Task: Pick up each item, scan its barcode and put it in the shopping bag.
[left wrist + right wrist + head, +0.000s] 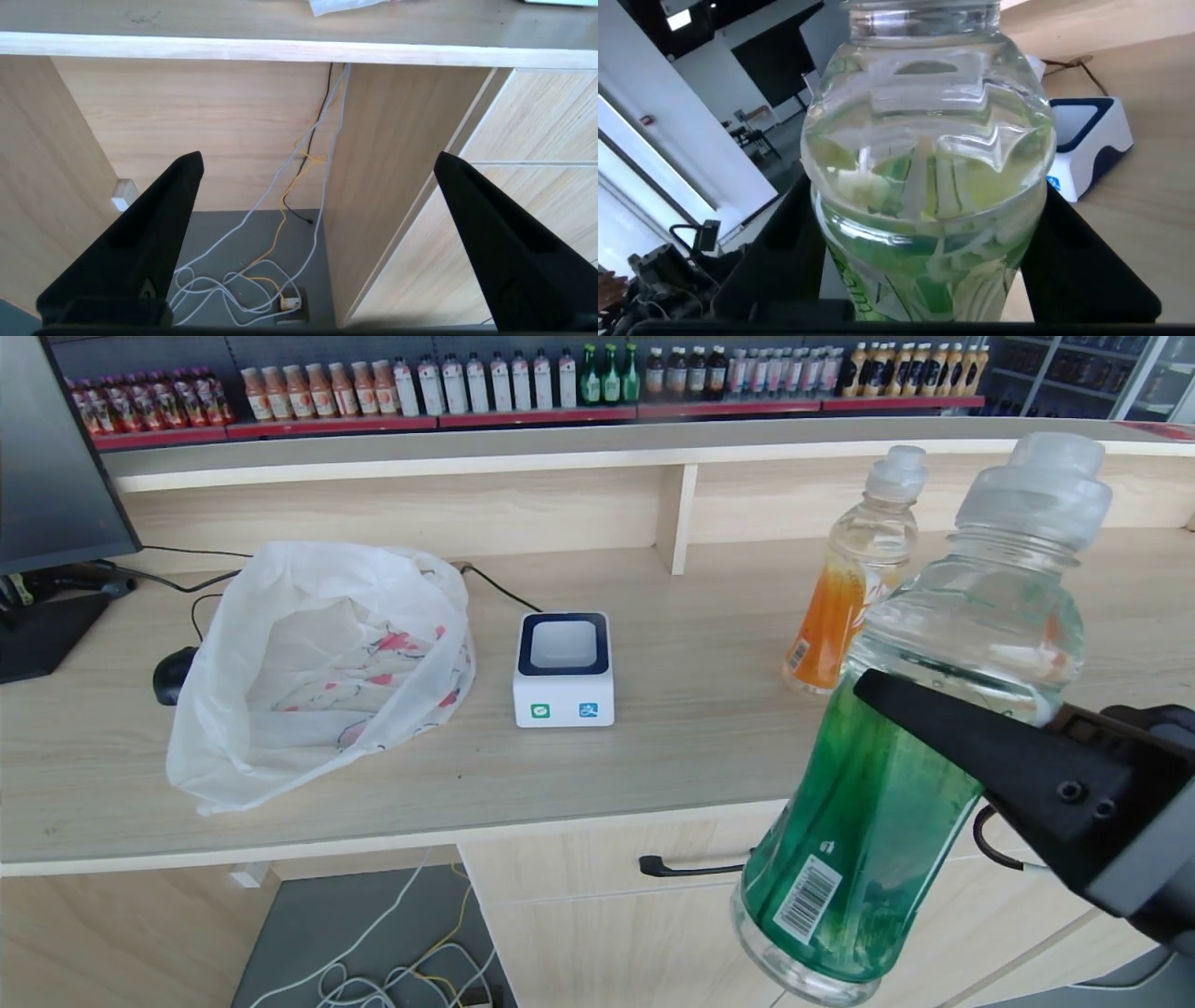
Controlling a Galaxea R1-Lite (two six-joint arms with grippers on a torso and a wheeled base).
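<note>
Right gripper (896, 714) is clamped around the middle of the green bottle (878, 821), one black finger across its front. I am holding the bottle in the air, tilted, with its base nearer me than the counter's (691, 747) front edge.

Around the hand:
- Orange bottle (845, 607) stands upright on the counter just beyond the held bottle, partly hidden by it.
- Scanner (564, 669), a white box with a dark-framed window facing up, sits well to the gripper's left, with bare counter between.
- Shopping bag (317, 672), white plastic with its mouth open, lies farther left, just past the scanner.
- Mouse (171, 674) and monitor (51, 448) lie beyond the bag.

Held bottle: clear plastic, clear cap, green label wrap on the lower half, barcode (808, 899) near the base, facing my head camera.

Left gripper (318, 243) hangs with fingers spread wide, holding nothing, below the counter edge, facing loose cables (280, 215) on the floor.

Counter is pale wood. Shelves of drink bottles (523, 383) line the back of the room.
</note>
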